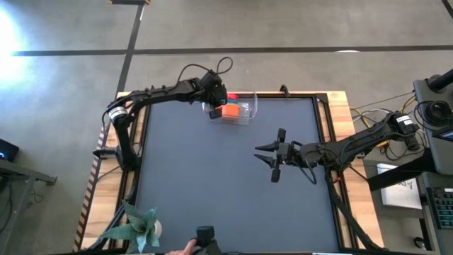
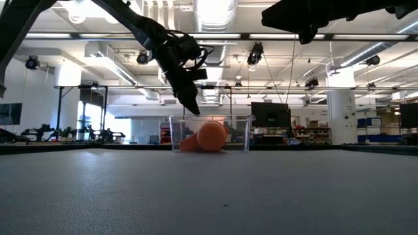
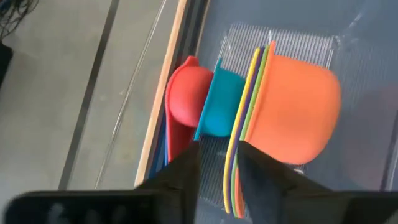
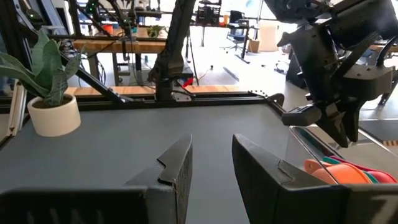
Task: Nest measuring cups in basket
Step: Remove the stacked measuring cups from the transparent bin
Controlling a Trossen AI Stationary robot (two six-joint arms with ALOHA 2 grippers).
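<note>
Measuring cups (image 3: 261, 118) nested, laid on side in basket (image 1: 244, 108) at table's far edge. Left gripper (image 3: 219, 163) positioned directly above, fingers narrowly parted, nothing held. Right gripper (image 1: 273, 154) parked mid-table, open, empty.

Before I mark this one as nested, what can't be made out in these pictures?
- Cup count: in the left wrist view the stacked measuring cups show orange, teal and red bowls, and other colours only as thin rims, so seven cannot be confirmed.
- Basket contents: the low view shows mainly one orange cup lying on its side.
- Left gripper: the high view is too small to show contact with the cups.
- Right gripper: hovers mid-table, jaws open, holding nothing.
</note>
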